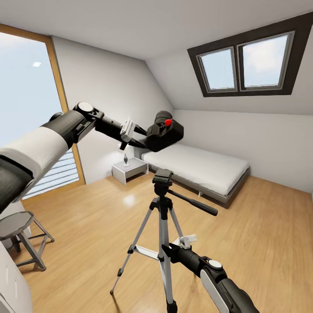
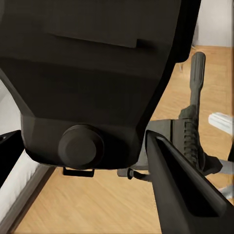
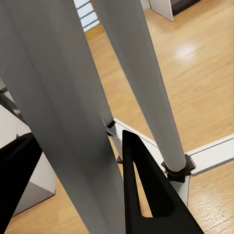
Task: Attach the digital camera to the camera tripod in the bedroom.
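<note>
Over on the left, the left gripper is clamped on the digital camera, carrying it in the air above and just left of the camera tripod, red button up, bed behind. Centre floor, the tripod's black pan head sits bare. Lower right, the right gripper straddles a silver leg, though whether it truly grips is hard to tell.

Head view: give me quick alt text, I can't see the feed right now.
The left gripper holds the digital camera in the air above the camera tripod, not yet on its black head. The right gripper is at the tripod's silver legs, with a grey bed behind.
</note>
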Motion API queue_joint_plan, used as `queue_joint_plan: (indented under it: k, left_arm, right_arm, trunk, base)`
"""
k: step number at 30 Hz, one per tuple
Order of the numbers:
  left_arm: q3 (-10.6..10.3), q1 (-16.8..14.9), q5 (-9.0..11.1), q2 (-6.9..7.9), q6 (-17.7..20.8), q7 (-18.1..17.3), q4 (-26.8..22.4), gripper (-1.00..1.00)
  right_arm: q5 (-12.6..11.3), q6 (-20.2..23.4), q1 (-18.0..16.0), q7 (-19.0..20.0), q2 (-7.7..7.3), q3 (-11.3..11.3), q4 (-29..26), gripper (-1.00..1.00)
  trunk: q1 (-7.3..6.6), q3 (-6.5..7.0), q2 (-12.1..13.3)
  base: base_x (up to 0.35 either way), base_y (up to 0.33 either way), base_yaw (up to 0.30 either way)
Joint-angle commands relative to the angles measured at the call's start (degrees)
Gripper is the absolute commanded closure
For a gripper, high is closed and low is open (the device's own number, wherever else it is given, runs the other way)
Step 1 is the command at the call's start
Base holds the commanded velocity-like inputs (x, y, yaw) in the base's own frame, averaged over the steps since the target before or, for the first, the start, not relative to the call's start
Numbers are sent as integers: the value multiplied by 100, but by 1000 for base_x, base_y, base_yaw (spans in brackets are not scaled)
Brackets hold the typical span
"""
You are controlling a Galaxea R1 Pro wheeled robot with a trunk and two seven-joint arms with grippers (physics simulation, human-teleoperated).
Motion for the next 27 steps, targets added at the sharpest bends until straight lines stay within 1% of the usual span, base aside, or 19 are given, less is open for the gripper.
queue_joint_plan:
  k: [1, 3, 4, 7, 10, 11, 12, 16, 27]
  left_arm:
    - [-54, -7, 35, -22, -82, 3, 25, 100]
    - [-120, -9, 1, -66, -86, -20, 62, 100]
    - [-120, -9, 1, -66, -86, -20, 62, 100]
    - [-335, -22, -75, -130, -71, -75, 97, 100]
    - [-607, -39, -115, -197, -52, -119, 121, 100]
    - [-910, -46, -137, -224, -38, -154, 137, 100]
    - [-967, -42, -150, -228, -36, -160, 140, 100]
    - [-1036, -38, -172, -252, -38, -169, 143, 100]
    - [-1080, -42, -186, -276, -33, -193, 139, 100]
  right_arm:
    - [-50, 32, -3, -2, -6, 9, -4, 100]
    - [-50, 31, -3, -1, -4, 10, -4, 100]
    - [-50, 31, -3, -1, -4, 10, -4, 100]
    - [-50, 32, -3, -1, -5, 8, -4, 100]
    - [-50, 35, -3, 0, -7, 1, -4, 100]
    - [-50, 43, -3, 3, -7, -3, -4, 100]
    - [-50, 42, -3, 2, -8, -2, -4, 100]
    - [-50, 27, -3, 1, -10, 4, -4, 100]
    - [-50, 21, -3, 0, -11, 10, -4, 100]
  trunk:
    - [2, -2, -5]
    - [2, -2, -5]
    - [2, -2, -5]
    - [2, -2, -5]
    - [2, -2, -5]
    - [2, -2, -5]
    - [2, -2, -5]
    - [2, -2, -5]
    - [2, -2, -5]
  base:
    - [0, 0, 0]
    - [0, 0, 0]
    - [0, 0, 0]
    - [0, 0, 0]
    - [0, 0, 0]
    - [0, 0, 0]
    - [0, 0, 0]
    - [0, 0, 0]
    - [0, 0, 0]
